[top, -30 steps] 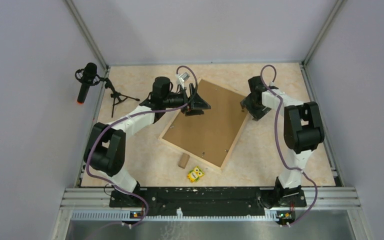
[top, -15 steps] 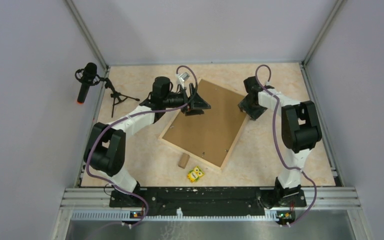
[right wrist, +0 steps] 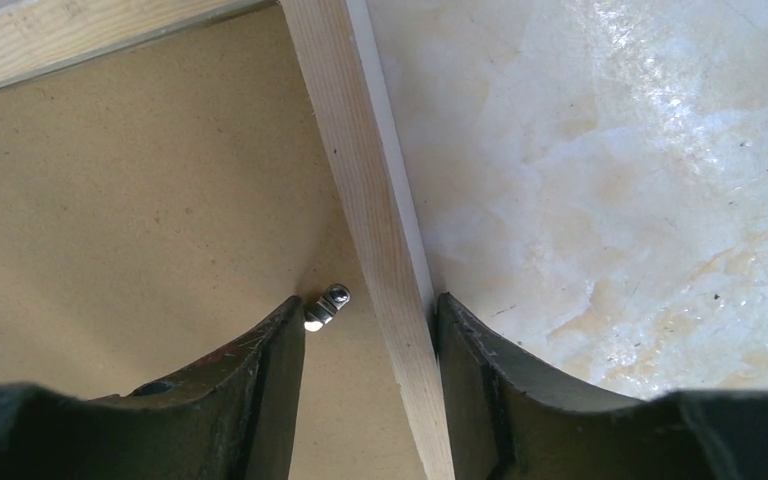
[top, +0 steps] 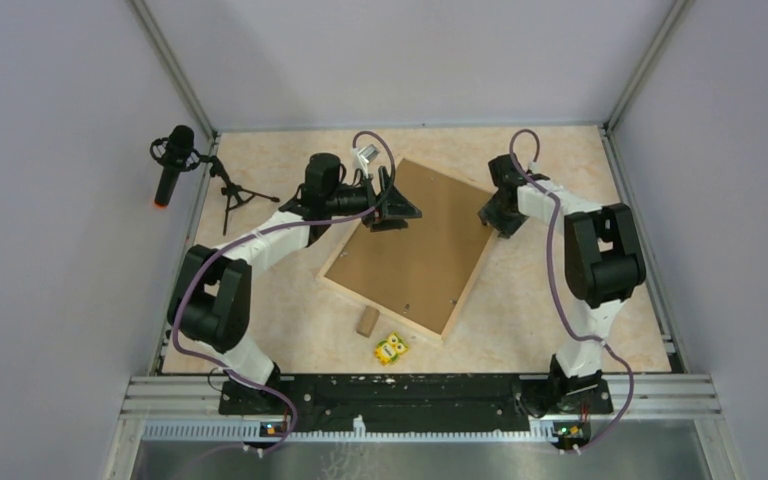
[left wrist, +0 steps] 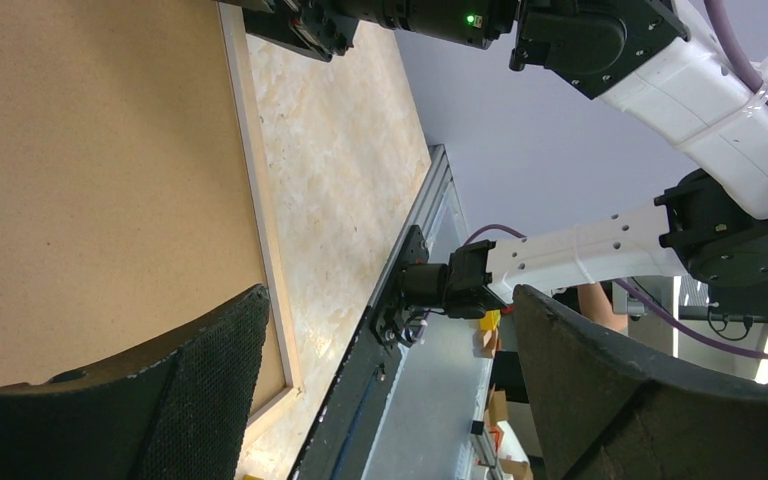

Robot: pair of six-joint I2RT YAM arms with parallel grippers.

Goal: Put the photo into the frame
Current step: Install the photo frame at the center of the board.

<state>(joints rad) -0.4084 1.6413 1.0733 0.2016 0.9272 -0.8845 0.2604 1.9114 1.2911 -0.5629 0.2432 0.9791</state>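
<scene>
The frame (top: 468,287) lies face down on the table, its pale wood strips around a plain brown backing board (top: 415,245). The photo is hidden. My left gripper (top: 401,207) is open and empty over the frame's far left corner; in the left wrist view (left wrist: 390,300) the board (left wrist: 90,180) and a frame strip (left wrist: 258,200) lie below it. My right gripper (top: 491,212) is partly closed and straddles the frame's right strip (right wrist: 370,200). Its outer finger (right wrist: 480,360) touches the strip. Its inner finger (right wrist: 260,370) is over the board beside a small metal tab (right wrist: 325,305).
A microphone on a small tripod (top: 173,160) stands at the far left. A small brown block (top: 366,320) and a yellow toy (top: 391,348) lie near the frame's near corner. A small silver camera (top: 365,155) sits on the left gripper. Walls enclose the table.
My right gripper has partly closed over the frame's right edge. The left arm and the frame have not moved.
</scene>
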